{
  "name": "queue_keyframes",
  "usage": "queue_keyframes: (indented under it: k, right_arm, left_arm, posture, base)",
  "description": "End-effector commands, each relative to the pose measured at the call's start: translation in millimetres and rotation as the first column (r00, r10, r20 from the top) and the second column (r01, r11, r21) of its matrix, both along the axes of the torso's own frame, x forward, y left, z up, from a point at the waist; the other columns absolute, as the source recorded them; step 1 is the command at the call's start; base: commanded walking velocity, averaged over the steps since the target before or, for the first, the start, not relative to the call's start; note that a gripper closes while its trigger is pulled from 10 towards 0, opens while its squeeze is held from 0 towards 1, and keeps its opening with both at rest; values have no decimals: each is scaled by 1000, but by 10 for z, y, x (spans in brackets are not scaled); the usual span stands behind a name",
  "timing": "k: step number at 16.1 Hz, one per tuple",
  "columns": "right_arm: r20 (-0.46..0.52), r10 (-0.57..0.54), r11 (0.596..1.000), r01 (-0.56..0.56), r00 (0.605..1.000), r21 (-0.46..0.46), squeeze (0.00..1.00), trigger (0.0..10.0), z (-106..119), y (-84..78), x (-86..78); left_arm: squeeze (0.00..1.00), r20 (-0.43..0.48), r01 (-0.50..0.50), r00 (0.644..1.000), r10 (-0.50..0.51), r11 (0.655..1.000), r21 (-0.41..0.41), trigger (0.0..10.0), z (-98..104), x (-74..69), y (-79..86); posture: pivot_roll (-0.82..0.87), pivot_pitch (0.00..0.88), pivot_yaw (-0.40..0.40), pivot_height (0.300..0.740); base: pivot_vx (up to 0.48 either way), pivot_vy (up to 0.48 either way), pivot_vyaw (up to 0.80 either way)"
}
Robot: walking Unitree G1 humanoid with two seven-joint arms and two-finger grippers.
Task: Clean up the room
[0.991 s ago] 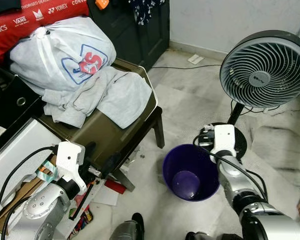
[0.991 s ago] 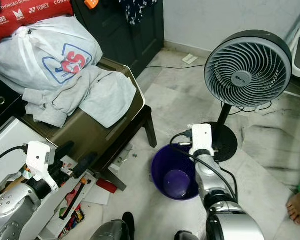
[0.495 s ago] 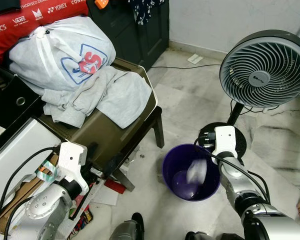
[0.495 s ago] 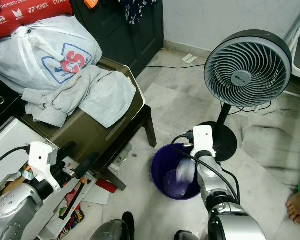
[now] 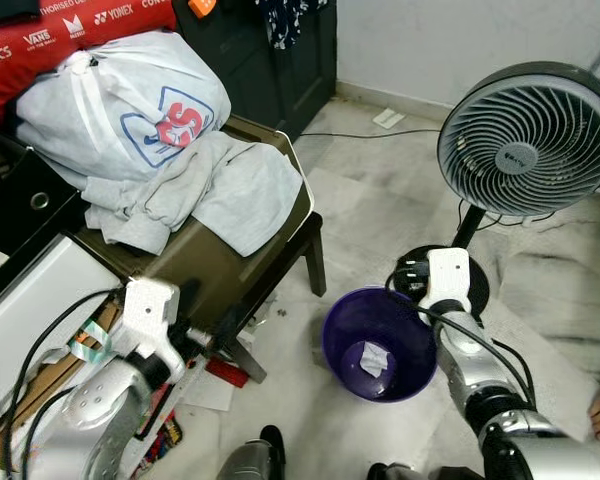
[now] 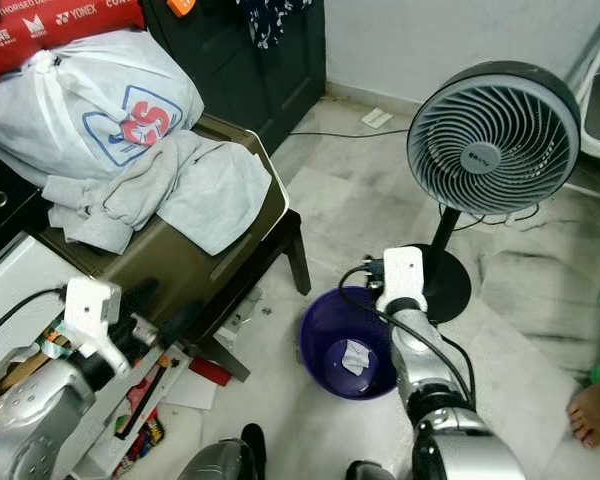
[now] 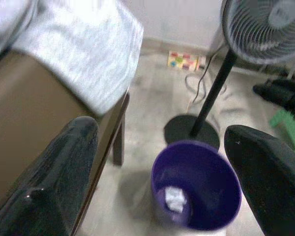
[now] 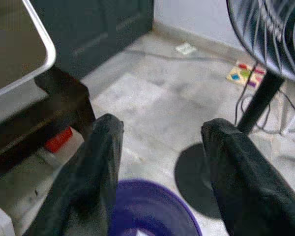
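Now that the crumpled white paper is lying at the bottom of the purple bin, where a second ago the bin was bare and half a second ago a pale blur was falling through its mouth, the drop is done — one piece of rubbish is off the floor. The right gripper is hanging just above the bin's rim, its jaws released and spread wide with nothing between them, the paper resting below and slightly nearer the robot than them. The left gripper is also holding its jaws wide and empty, pointing toward the same bin from beside the brown surface, which is carrying a grey garment and a stuffed white bag.

For the tidying, this is looking like one item finished and plenty remaining — loose papers and clutter are sitting on the floor well behind and below the left jaws, near the robot's left side. A standing fan is rising just beyond the right jaws, its base touching or nearly touching the bin; I cannot tell which. Any wide swing of the right arm is risking a knock against it.
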State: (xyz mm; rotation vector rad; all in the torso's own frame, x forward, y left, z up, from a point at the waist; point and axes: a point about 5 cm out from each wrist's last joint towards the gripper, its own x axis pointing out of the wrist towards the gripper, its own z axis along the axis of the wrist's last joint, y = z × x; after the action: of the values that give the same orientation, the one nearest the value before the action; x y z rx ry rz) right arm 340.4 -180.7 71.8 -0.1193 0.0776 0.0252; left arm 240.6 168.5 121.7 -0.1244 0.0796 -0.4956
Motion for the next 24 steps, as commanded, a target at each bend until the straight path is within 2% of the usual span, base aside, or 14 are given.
queue_keyframes:
  k: [1,3,6,8,11,12,15,16,18,20,21,22,24]
  right_arm:
    - [13,23,1000,-23,1000,4,1000,10000,-3,42,-18]
    - [85,117,993,-116,990,-12,1000,10000,114,185,-23]
    - [143,148,987,-155,979,34,1000,10000,263,352,5]
    - [182,149,982,-166,972,86,1000,10000,398,467,31]
    - [215,179,972,-207,960,115,1000,10000,479,553,31]
    - [218,182,970,-211,959,118,1000,10000,487,538,18]
    - [211,151,979,-175,966,101,1000,10000,478,432,-1]
    - [203,119,986,-139,972,88,1000,10000,462,292,-41]
    - [180,112,990,-126,977,68,1000,10000,381,184,-125]
    - [166,99,992,-110,981,59,1000,10000,338,132,-162]
    - [159,88,994,-96,983,43,714,10000,333,113,-171]
    - [169,108,993,-114,980,27,0,10000,367,177,-161]
    - [181,130,990,-139,975,35,0,10000,398,260,-151]
  left_arm:
    - [0,-6,-20,1000,20,1000,24,10000,-27,-2,36]
    - [0,21,-24,999,25,999,-22,10000,11,74,-39]
    - [0,51,-18,999,20,999,-41,10000,15,166,-124]
    - [0,81,-76,993,81,996,-54,10000,37,281,-91]
    - [0,85,-184,978,190,980,-76,10000,3,402,36]
    - [0,93,-221,969,228,972,-86,10000,-4,461,71]
    - [0,121,-252,958,260,964,-82,10000,4,521,78]
    - [0,140,-266,951,276,960,-85,10000,9,548,93]
    - [0,167,-227,958,234,972,-61,10000,4,551,55]
    - [0,165,-236,956,244,970,-64,10000,-7,566,46]
    - [0,167,-250,952,258,966,-67,10000,-16,577,68]
    - [0,172,-284,941,290,957,-61,10000,-39,584,141]
    - [0,177,-296,937,302,953,-62,10000,-36,561,164]
  posture:
    - [85,156,72,740]
    - [53,128,48,740]
    - [25,80,34,740]
    - [11,36,28,740]
    - [-22,0,26,740]
    - [-22,0,21,740]
    - [-23,0,13,740]
    - [-9,0,5,740]
    - [-3,0,9,740]
    - [-5,0,13,740]
    - [-9,0,15,740]
    - [-6,0,15,740]
    - [-2,0,8,740]
  base:
    - [0,0,0]
    - [0,0,0]
    - [0,0,0]
    - [0,0,0]
    - [0,0,0]
    - [0,0,0]
    - [0,0,0]
    - [0,0,0]
    - [0,0,0]
    - [0,0,0]
    - [0,0,0]
    - [0,0,800]
    - [0,0,800]
